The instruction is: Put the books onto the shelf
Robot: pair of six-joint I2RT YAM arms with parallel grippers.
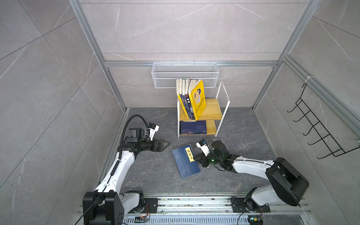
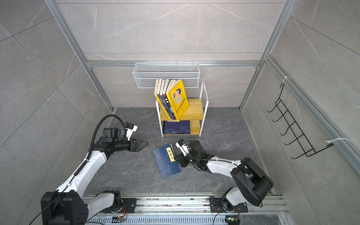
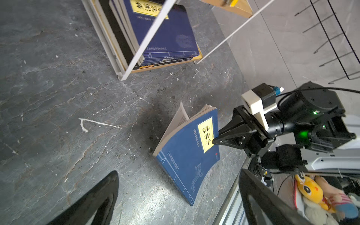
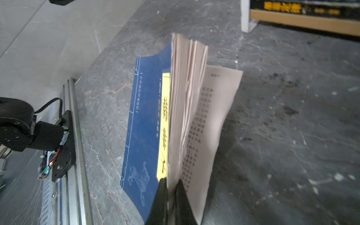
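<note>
While right fingers (image 3: 231, 134) clamp the tilted navy book (image 1: 186, 163), left fingers (image 1: 162, 146) gape empty near the shelf (image 1: 212, 109).

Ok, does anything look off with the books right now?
Yes. The right hand pinches the navy book by its open edge, tilted up from the floor; its pages fan out and one leaf hangs loose outside the grip. The books standing on the shelf lean sideways too.

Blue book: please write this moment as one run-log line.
right gripper: jaws shut on blue book | left gripper: jaws open, empty
</note>
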